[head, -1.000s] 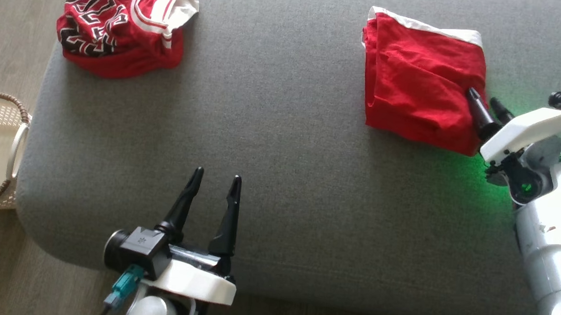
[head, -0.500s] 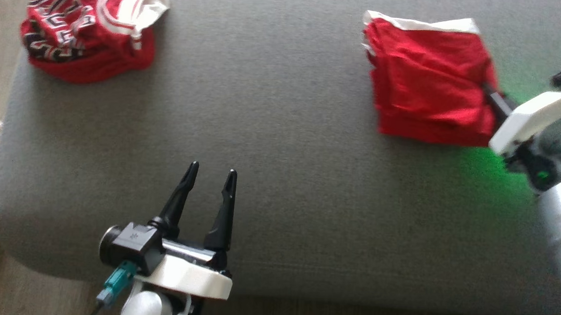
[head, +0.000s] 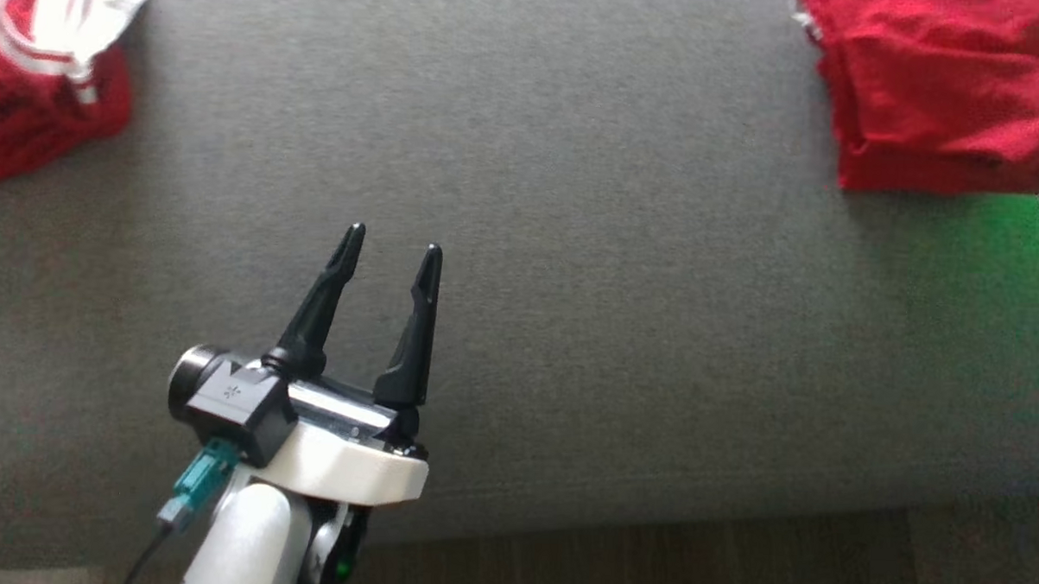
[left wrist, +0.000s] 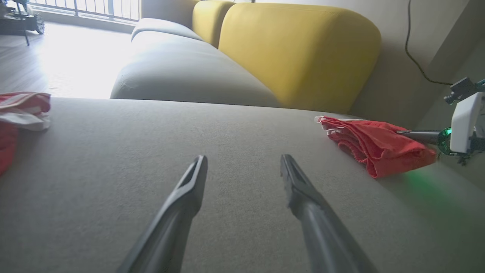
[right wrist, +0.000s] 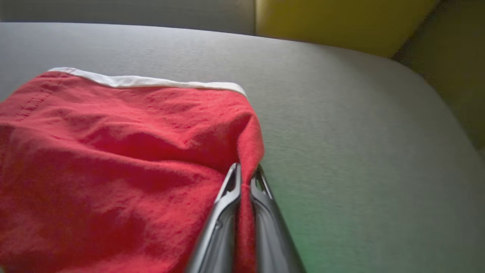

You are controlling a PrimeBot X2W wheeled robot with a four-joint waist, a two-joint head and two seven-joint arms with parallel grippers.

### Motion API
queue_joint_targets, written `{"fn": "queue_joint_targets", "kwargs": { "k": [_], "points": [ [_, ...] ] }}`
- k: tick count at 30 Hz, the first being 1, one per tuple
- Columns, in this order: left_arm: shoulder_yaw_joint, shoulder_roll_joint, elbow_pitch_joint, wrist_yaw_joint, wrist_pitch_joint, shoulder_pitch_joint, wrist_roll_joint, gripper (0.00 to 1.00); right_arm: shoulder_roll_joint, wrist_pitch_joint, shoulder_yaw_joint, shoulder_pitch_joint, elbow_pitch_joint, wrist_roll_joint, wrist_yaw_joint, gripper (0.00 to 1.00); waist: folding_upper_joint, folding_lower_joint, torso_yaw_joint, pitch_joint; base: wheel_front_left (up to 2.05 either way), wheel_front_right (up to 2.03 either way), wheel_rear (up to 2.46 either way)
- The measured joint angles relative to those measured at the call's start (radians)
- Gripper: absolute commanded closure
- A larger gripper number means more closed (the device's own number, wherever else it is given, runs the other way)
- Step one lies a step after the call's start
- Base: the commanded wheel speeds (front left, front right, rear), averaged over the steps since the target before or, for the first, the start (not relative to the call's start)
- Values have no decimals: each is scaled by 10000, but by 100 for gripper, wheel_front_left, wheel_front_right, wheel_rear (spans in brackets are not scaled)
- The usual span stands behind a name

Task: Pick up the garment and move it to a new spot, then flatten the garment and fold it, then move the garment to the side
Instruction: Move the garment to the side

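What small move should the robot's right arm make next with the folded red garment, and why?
Probably draw the folded red garment sideways toward the right edge of the grey cushion, keeping the pull low. The right gripper is shut on the garment's edge, the garment lies folded on the cushion, and the left gripper hangs open, well apart, so only the move aside seems left.

A home living room: grey sofa (left wrist: pixel 182 76), yellow cushions (left wrist: pixel 299 49).
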Motion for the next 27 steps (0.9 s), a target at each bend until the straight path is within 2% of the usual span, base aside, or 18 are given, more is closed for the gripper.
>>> {"fn": "queue_joint_targets", "kwargs": {
  "k": [5, 12, 21, 24, 25, 26, 27],
  "points": [
    [263, -2, -173, -171, -2, -134, 180, 0, -48, -307, -614, 0, -362, -765, 0, 100, 0, 0, -467, 343, 0, 0, 0],
    [583, 4, -245, -441, -2, -133, 608, 0, -69, -548, -1078, 22, -1572, -1741, 0, 100, 0, -1, -1059, 715, 0, 0, 0],
    [844, 123, -339, -686, -2, -158, 848, 0, -376, -940, -857, 267, -3080, -2531, 0, 100, 0, -1, -1646, 1085, 0, 0, 0],
    [857, 132, -341, -692, -2, -177, 848, 0, -380, -1012, -840, 366, -3216, -2631, 0, 100, 0, 0, -1733, 1204, 0, 0, 0],
    [853, 138, -341, -702, -2, -191, 848, 0, -374, -1024, -911, 377, -3250, -2698, 2, 66, 0, -1, -1751, 1233, 0, 0, 0],
    [855, 142, -339, -708, 0, -207, 848, 0, -349, -1022, -1045, 398, -3300, -2813, 2, 51, 0, 0, -1762, 1253, 0, 0, 0],
    [853, 146, -330, -744, -2, -234, 848, 0, -326, -1020, -1189, 424, -3338, -2964, 2, 0, 0, 0, -1759, 1258, 0, 0, 0]
  ]
}}
